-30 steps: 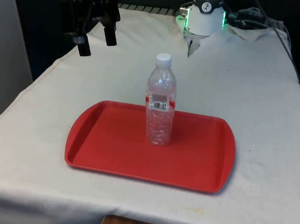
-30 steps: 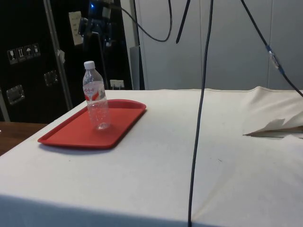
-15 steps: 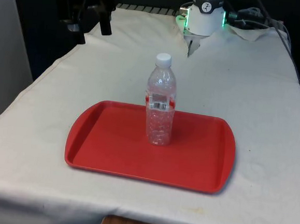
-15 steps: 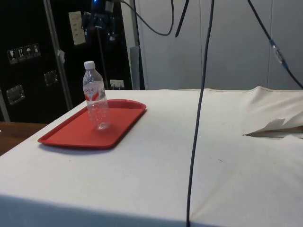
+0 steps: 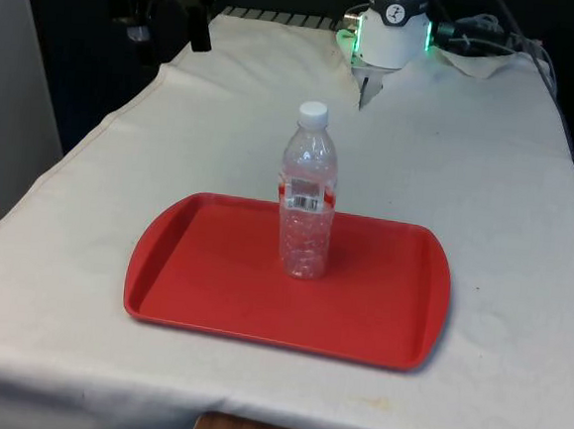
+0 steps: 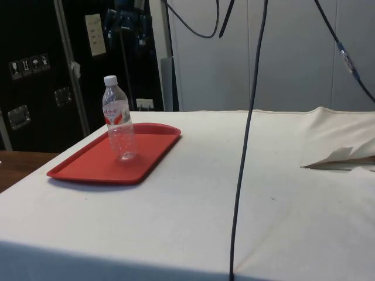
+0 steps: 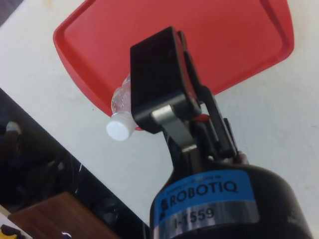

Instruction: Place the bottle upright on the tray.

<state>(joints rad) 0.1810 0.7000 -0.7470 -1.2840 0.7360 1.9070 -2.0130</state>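
A clear plastic bottle point(image 5: 308, 191) with a white cap and a red label stands upright near the middle of the red tray point(image 5: 203, 268). In the side view the bottle point(image 6: 118, 126) stands free on the tray point(image 6: 88, 167). My gripper point(image 5: 169, 38) hangs high near the tray's end on the front view's left, well away from the bottle, open and holding nothing. The side view puts the gripper point(image 6: 126, 29) far above and behind the bottle. In the wrist view the bottle's cap point(image 7: 121, 130) and the tray point(image 7: 224, 40) lie far below one black finger point(image 7: 159, 79).
The robot's base point(image 5: 393, 29) stands at the table's far end. A black cable point(image 6: 246, 134) hangs down across the side view. Creased cloth point(image 6: 340, 158) lies at the side view's right. The table edge runs close past the tray on the front view's left.
The gripper has climbed and drawn back a little, staying open. Bottle and tray have not moved.
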